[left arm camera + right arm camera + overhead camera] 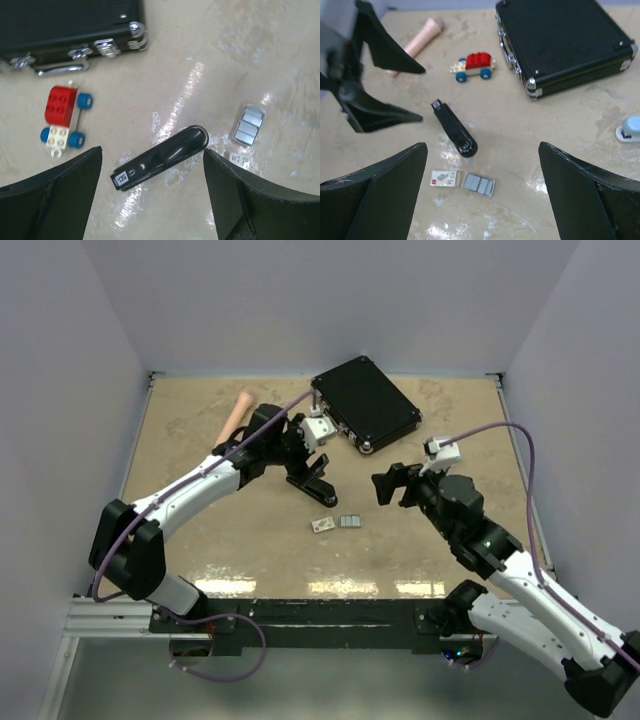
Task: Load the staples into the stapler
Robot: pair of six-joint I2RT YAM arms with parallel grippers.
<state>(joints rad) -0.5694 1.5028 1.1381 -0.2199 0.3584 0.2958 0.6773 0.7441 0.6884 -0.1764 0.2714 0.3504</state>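
The left gripper point(152, 151) is seen with its jaws spread wide and nothing held. The black stapler point(160, 157) lies on the table point(200, 40) in the gap between its fingers and is touched by neither. A small white label is carried on the stapler's squared end; its dark characters look like "S01" but cannot be read with certainty. The staples point(247, 125), a silvery-grey strip, are found past the finger on the right of that wrist view, flat on the table and apart from the stapler. The right gripper point(482, 146) is likewise held wide open and empty. In its wrist view the staples lie between its fingers, just beside a white cardboard box point(445, 178) on which a red mark is shown; the print is too small to be read. Farther out from this gripper, a toy car point(472, 66) and a black case point(565, 42) are seen.
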